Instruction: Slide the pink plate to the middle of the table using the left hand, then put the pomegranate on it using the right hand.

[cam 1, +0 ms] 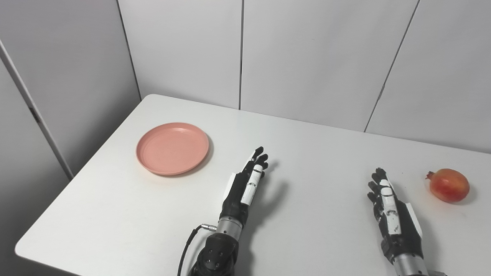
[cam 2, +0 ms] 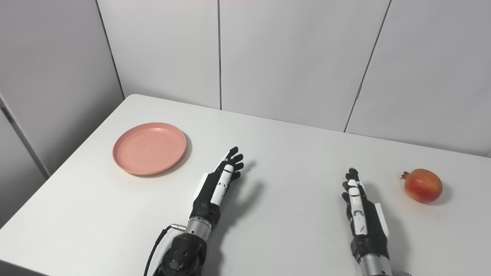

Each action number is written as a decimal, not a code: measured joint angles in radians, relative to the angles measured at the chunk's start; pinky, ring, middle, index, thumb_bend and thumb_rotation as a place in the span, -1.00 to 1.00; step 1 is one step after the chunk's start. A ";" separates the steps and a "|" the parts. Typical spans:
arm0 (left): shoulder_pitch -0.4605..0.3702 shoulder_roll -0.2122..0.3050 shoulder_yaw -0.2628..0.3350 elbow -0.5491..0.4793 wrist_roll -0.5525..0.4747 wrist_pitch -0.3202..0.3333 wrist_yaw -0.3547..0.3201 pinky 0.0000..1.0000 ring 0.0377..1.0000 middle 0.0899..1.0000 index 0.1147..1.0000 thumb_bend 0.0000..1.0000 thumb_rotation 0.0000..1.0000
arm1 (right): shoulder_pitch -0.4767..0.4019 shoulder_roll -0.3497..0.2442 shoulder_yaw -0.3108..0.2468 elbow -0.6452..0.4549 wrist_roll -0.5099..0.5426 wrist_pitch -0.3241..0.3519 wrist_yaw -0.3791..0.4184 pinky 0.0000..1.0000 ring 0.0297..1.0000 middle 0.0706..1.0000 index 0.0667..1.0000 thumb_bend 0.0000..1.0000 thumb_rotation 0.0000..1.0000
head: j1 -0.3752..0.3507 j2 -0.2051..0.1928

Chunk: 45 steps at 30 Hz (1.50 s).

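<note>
Round pink plastic plate (cam 1: pixel 172 148) at left of white table (cam 1: pixel 307 145), red pomegranate (cam 1: pixel 449 185) at right, left robot hand (cam 1: pixel 245 188) and right robot hand (cam 1: pixel 391 214) both open, fingers extended, holding nothing, apart from both items

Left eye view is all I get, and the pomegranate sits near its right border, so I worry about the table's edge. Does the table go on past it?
Observer: Yes. In the right eye view the table runs on to the right of the pomegranate, white surface up to the frame.
Operator: And the back edge there?
Observer: It carries on behind the fruit to the frame's right border, wall panels behind it.
Operator: Is the right hand touching the fruit?
Observer: No. From this second angle too, a strip of table separates the right hand from it.
</note>
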 measured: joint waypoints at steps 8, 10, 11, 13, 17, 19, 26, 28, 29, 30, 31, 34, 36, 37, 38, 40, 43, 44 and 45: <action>-0.005 -0.016 -0.004 0.014 0.022 -0.003 0.024 0.79 0.81 0.82 0.82 -0.25 1.00 | 0.010 -0.001 0.001 0.000 0.009 -0.004 0.015 1.00 0.98 0.97 0.95 -0.68 1.00 | 0.026 -0.026; -0.006 -0.017 -0.004 0.016 0.027 -0.003 0.025 0.80 0.81 0.83 0.82 -0.25 1.00 | 0.011 -0.002 0.000 -0.001 0.009 -0.005 0.015 1.00 0.99 0.97 0.95 -0.70 1.00 | 0.026 -0.028; -0.007 -0.017 -0.004 0.017 0.027 -0.003 0.025 0.80 0.81 0.83 0.82 -0.26 1.00 | 0.011 -0.002 0.000 -0.001 0.009 -0.005 0.015 1.00 1.00 0.98 0.95 -0.71 1.00 | 0.026 -0.028; -0.007 -0.018 -0.004 0.018 0.027 -0.004 0.025 0.80 0.81 0.83 0.82 -0.24 1.00 | 0.012 -0.002 0.001 -0.001 0.009 -0.009 0.018 1.00 1.00 0.98 0.95 -0.70 1.00 | 0.025 -0.031; -0.008 -0.018 -0.004 0.019 0.027 -0.004 0.025 0.80 0.81 0.83 0.82 -0.24 1.00 | 0.012 0.000 0.000 -0.001 0.009 -0.012 0.017 1.00 1.00 0.98 0.96 -0.69 1.00 | 0.032 -0.037; -0.008 -0.018 -0.004 0.019 0.027 -0.004 0.025 0.80 0.81 0.83 0.82 -0.24 1.00 | 0.012 0.001 0.001 -0.001 0.008 -0.013 0.018 1.00 1.00 0.99 0.97 -0.69 1.00 | 0.032 -0.038; -0.008 -0.017 -0.004 0.018 0.026 -0.007 0.025 0.80 0.81 0.82 0.80 -0.22 1.00 | 0.013 0.009 0.006 0.001 0.010 -0.021 0.018 1.00 1.00 0.99 0.97 -0.70 1.00 | 0.028 -0.044; -0.008 -0.017 -0.004 0.017 0.026 -0.007 0.025 0.81 0.81 0.82 0.80 -0.20 1.00 | 0.013 0.013 0.005 0.001 0.011 -0.021 0.017 1.00 1.00 0.99 0.97 -0.70 1.00 | 0.029 -0.046; -0.008 -0.016 -0.004 0.016 0.026 -0.007 0.025 0.81 0.81 0.82 0.81 -0.20 1.00 | 0.013 0.015 0.005 0.001 0.010 -0.021 0.016 1.00 1.00 0.98 0.97 -0.70 1.00 | 0.029 -0.046; -0.008 -0.015 -0.005 0.014 0.027 -0.007 0.025 0.80 0.80 0.82 0.81 -0.19 1.00 | 0.013 0.016 0.005 0.002 0.008 -0.023 0.015 1.00 1.00 0.98 0.97 -0.71 1.00 | 0.031 -0.048; -0.007 -0.013 -0.006 0.012 0.027 -0.007 0.025 0.80 0.80 0.82 0.81 -0.19 1.00 | 0.013 0.017 0.005 0.004 0.008 -0.025 0.014 1.00 1.00 0.98 0.97 -0.71 1.00 | 0.032 -0.048; -0.003 -0.003 -0.014 -0.003 0.034 0.002 0.021 0.84 0.83 0.84 0.84 -0.19 1.00 | 0.013 0.019 0.006 0.020 0.007 -0.042 0.015 1.00 1.00 0.99 0.98 -0.74 1.00 | 0.032 -0.049; -0.003 0.008 -0.017 -0.018 0.045 0.010 0.014 0.84 0.84 0.85 0.84 -0.22 1.00 | 0.014 0.019 0.005 0.028 0.007 -0.042 0.015 1.00 1.00 0.99 0.98 -0.75 1.00 | 0.032 -0.049; -0.003 0.015 -0.018 -0.024 0.050 0.013 0.011 0.84 0.84 0.85 0.84 -0.22 1.00 | 0.014 0.019 0.006 0.028 0.007 -0.044 0.015 1.00 1.00 0.99 0.98 -0.75 1.00 | 0.032 -0.049; -0.003 0.019 -0.018 -0.033 0.051 0.018 0.010 0.82 0.83 0.84 0.83 -0.22 1.00 | 0.014 0.019 0.006 0.028 0.007 -0.047 0.015 1.00 1.00 0.99 0.98 -0.75 1.00 | 0.032 -0.051; -0.004 0.025 -0.017 -0.054 0.051 0.030 0.006 0.81 0.82 0.84 0.82 -0.21 1.00 | 0.014 0.019 0.006 0.028 0.006 -0.052 0.014 1.00 1.00 0.98 0.97 -0.75 1.00 | 0.034 -0.052; -0.005 0.033 -0.015 -0.086 0.051 0.041 0.001 0.79 0.80 0.84 0.82 -0.24 1.00 | 0.014 0.024 0.005 0.028 0.006 -0.053 0.012 1.00 1.00 0.98 0.98 -0.75 1.00 | 0.034 -0.052; -0.008 0.034 -0.015 -0.091 0.051 0.041 -0.001 0.78 0.80 0.83 0.82 -0.25 1.00 | 0.014 0.025 0.005 0.028 0.006 -0.053 0.012 1.00 1.00 0.98 0.98 -0.76 1.00 | 0.037 -0.052; -0.012 0.036 -0.014 -0.093 0.051 0.043 -0.002 0.79 0.80 0.83 0.82 -0.24 1.00 | 0.014 0.025 0.006 0.028 0.006 -0.054 0.012 1.00 1.00 0.98 0.98 -0.76 1.00 | 0.037 -0.052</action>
